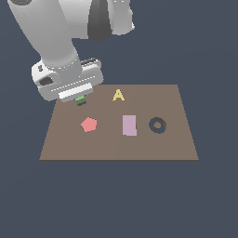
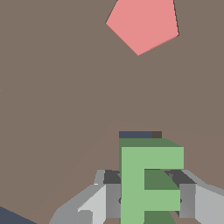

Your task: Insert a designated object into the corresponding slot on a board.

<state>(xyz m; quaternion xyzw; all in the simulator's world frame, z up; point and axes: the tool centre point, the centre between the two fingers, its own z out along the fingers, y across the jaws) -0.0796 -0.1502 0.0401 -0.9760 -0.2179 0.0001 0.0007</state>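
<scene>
Evidently closed on the green E block (image 2: 148, 183), with the end effector (image 2: 148, 194) pinching it from both sides and carrying it low over the far corner of the board (image 1: 116, 146) on the exterior view's left, presumably to line it up over its slot (image 2: 140, 134). Possibly just the dark sliver peeking past the block's edge, that recess, mostly hidden. Holding the green E block, then.

backdrop: plain dark slate-blue ground (image 1: 116, 200) | lighting: flat, even | furniture: not visible
</scene>
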